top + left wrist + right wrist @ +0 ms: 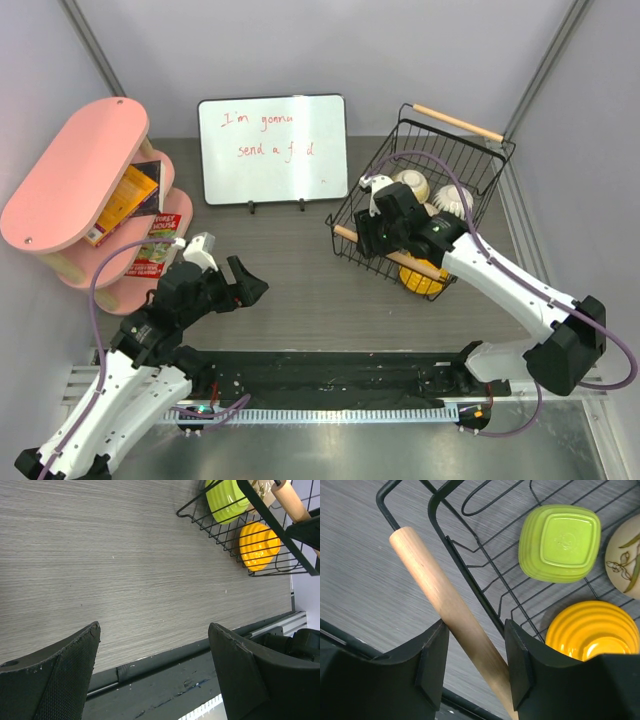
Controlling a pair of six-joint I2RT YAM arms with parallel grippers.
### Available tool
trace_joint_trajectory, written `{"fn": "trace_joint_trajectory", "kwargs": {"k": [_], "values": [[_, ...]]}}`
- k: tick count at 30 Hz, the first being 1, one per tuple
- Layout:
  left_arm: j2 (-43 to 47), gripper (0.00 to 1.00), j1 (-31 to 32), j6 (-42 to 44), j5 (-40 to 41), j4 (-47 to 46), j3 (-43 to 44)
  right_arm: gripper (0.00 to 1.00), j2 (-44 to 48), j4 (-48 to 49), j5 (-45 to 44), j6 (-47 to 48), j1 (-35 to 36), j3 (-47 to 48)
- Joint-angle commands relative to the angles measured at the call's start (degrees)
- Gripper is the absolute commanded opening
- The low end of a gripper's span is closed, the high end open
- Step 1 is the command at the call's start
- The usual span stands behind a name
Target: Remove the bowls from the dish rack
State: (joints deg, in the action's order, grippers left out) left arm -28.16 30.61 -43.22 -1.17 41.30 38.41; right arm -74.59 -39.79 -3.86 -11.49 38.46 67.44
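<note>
From above, the black wire dish rack with two pale wooden rod handles [440,150] sits at the far right corner of the grey wood-grain surface [300,280]. A ribbed white bowl [455,200] and a beige-tan bowl [412,183] lie inside it, and an orange-yellow ribbed bowl [422,278] is at its near edge. The right jaws are down at the rack's near handle, and the left jaws hover over bare surface towards the near left. A small whiteboard with red writing [272,148] stands at the far edge, a pink oval shelf holding books [75,175] is at the far left, and pale wall panels close the space in. The left wrist view shows its jaws spread wide and empty, with a lime green bowl [227,500] well off in the rack. The right wrist view has the near wooden handle [435,585] running slantwise between its jaws. Whether they pinch it, I cannot tell. No bowl appears to be out yet. This looks like steadying or shifting the rack first, so the next move calls for a firm hold on the rod before any bowl is picked.
</note>
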Motion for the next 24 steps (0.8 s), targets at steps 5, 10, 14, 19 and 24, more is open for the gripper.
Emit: {"fn": "trace_joint_trajectory", "kwargs": {"k": [5, 10, 14, 19, 24], "values": [[0.65, 0.88, -0.2, 0.51, -0.24, -2.36, 0.08, 0.01, -3.63, 3.05, -4.21, -19.35, 6.01, -2.84], [0.92, 0.88, -0.2, 0.51, -0.06, -2.45, -0.01, 0.01, -4.78, 2.88, -9.06, -25.5, 9.0, -2.58], [1.44, 0.88, -0.2, 0.51, 0.2, -2.1, 0.43, 0.01, -4.25, 3.05, -11.96, -30.6, 11.02, -2.93], [3.29, 0.88, -0.2, -0.46, 5.72, 0.44, 1.92, 0.01, -6.61, 4.37, -15.2, -35.35, 14.53, -0.56], [3.82, 0.9, -0.2, 0.07, 12.76, 6.67, 7.11, 0.01, -11.19, 7.69, -17.24, -42.47, 18.4, 3.66]]}}
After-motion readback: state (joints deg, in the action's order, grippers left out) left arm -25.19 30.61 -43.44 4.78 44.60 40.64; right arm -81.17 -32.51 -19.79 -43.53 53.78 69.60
